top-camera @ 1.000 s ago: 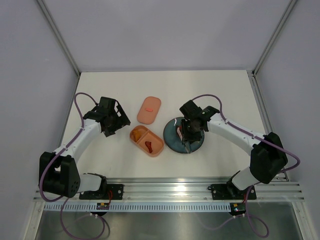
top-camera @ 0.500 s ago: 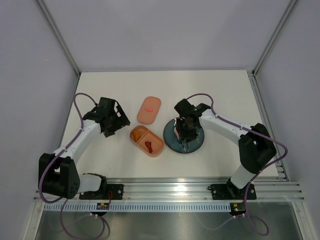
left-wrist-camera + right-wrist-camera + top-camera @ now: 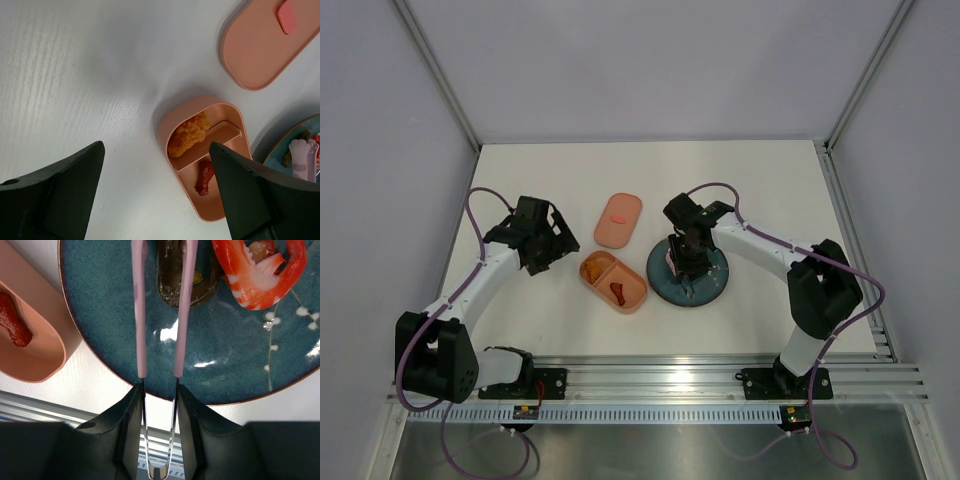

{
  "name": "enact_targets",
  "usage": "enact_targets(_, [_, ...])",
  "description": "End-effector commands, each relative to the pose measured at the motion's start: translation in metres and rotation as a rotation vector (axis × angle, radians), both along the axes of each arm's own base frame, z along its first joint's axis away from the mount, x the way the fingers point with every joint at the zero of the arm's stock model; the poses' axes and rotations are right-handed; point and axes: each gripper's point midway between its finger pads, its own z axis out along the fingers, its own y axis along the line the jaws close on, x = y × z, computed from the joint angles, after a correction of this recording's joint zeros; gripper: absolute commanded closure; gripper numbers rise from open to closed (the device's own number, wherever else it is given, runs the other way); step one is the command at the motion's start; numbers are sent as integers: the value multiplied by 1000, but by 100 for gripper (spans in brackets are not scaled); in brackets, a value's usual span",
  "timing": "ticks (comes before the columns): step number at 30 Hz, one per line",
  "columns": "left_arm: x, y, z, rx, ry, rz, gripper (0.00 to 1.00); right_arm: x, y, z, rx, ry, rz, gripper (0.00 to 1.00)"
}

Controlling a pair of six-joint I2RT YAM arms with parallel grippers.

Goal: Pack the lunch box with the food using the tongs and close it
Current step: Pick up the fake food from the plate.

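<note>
The salmon-pink lunch box (image 3: pixel 632 297) lies open on the table, with an orange piece (image 3: pixel 189 134) in one compartment and a red piece (image 3: pixel 204 176) in the other. Its lid (image 3: pixel 618 219) rests flat just beyond it. My right gripper (image 3: pixel 159 405) is shut on the tongs (image 3: pixel 139 315) over the teal plate (image 3: pixel 712 291). The tongs' two pink arms reach along a dark brown piece (image 3: pixel 167 280), and their tips run off the top of the right wrist view. A red and white piece (image 3: pixel 260 275) lies beside it. My left gripper (image 3: pixel 156 146) hangs open and empty, left of the box.
The plate (image 3: pixel 225 355) sits right of the box, almost touching it. The table's front rail (image 3: pixel 660 372) runs near the arm bases. White walls close in the table at the back and on both sides.
My right gripper has shifted left and a little farther back over the plate with the tongs, squeezing them slightly. The left arm has barely moved.
</note>
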Motion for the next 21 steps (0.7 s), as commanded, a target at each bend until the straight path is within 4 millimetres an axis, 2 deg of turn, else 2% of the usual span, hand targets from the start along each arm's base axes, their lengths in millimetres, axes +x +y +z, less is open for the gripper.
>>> enact_targets(1, [4, 0, 7, -4, -42, 2, 10, 4, 2, 12, 10, -10, 22, 63])
enact_targets(5, [6, 0, 8, -4, -46, 2, 10, 0, 0, 12, -4, -2, 25, 67])
enact_targets(9, [5, -1, 7, -4, -43, 2, 10, -2, -2, 12, -24, -1, 32, 62])
enact_targets(14, [4, -1, 5, -7, -40, 4, 10, -4, -5, 4, -64, 6, 42, 62])
enact_targets(21, [3, 0, 5, -5, -43, 6, 10, -5, 1, -2, -69, 14, 62, 63])
